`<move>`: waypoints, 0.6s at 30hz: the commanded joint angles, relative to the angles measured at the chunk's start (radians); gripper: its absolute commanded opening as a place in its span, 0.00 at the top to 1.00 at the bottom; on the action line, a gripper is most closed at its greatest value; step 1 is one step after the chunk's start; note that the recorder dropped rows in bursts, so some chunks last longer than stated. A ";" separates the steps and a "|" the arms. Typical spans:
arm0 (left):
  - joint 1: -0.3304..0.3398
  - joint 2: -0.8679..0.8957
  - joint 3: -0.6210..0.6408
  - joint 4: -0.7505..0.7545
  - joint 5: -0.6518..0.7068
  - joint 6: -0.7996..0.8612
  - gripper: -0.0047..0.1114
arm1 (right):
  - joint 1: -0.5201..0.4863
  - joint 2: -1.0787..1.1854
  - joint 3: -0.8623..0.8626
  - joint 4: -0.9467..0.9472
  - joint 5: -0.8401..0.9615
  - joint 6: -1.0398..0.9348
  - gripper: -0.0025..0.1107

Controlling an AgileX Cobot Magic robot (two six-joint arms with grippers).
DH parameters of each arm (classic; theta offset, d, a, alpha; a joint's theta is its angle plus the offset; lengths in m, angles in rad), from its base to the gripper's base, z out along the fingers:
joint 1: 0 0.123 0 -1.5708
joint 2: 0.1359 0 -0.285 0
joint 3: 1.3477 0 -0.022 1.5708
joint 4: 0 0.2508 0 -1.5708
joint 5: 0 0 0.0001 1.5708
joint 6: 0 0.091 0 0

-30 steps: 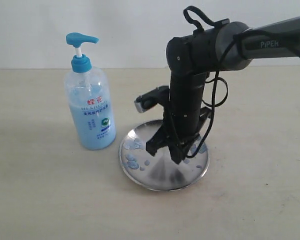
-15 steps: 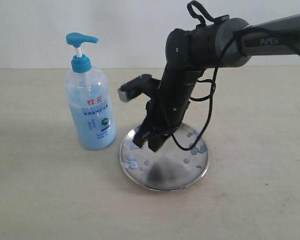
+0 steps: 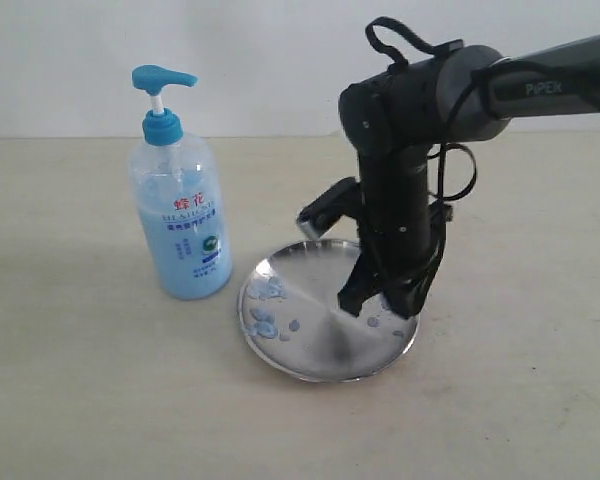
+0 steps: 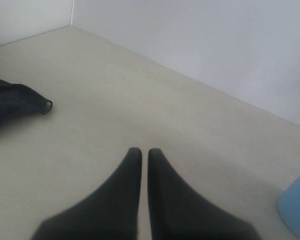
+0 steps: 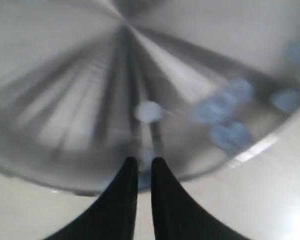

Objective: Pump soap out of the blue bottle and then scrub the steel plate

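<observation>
The blue bottle (image 3: 183, 225) stands upright at the left with its pump head up, close beside the steel plate (image 3: 300, 350). Pale-blue soap blobs (image 3: 265, 320) dot the plate's left part. My right gripper (image 3: 382, 303) points down at the plate's right side, shut with nothing between its fingers. In the right wrist view its tips (image 5: 144, 161) are at the near rim of the blurred plate (image 5: 65, 100), with soap blobs (image 5: 225, 120) beyond. My left gripper (image 4: 140, 151) is shut and empty over bare table. A light-blue shape (image 4: 297, 212) at the frame's edge looks like the bottle.
The beige table (image 3: 80, 400) ends at a white wall behind. The right arm's black cable loops (image 3: 450, 190) hang beside the wrist. A dark object (image 4: 10, 102) lies on the table at the edge of the left wrist view.
My right gripper has swept across the plate, from its middle to the left side and now to the right side, staying shut. The bottle has not moved.
</observation>
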 commanded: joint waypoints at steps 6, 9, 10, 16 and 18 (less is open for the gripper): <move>0.000 -0.008 0.003 -0.007 -0.001 -0.008 0.92 | -0.034 -0.028 -0.001 0.363 -0.181 -0.092 0.98; 0.000 -0.008 0.003 -0.007 -0.001 -0.008 0.92 | -0.050 -0.043 0.000 0.271 -0.123 0.040 0.98; 0.000 -0.008 0.003 -0.007 -0.001 -0.008 0.92 | -0.061 -0.065 0.000 0.233 -0.135 0.122 0.98; 0.000 -0.008 0.003 -0.007 -0.001 -0.008 0.92 | -0.096 -0.455 0.031 0.185 -0.389 0.285 0.98; 0.000 -0.008 0.003 -0.007 -0.001 -0.008 0.92 | -0.082 -0.636 0.110 0.136 -0.586 0.256 0.98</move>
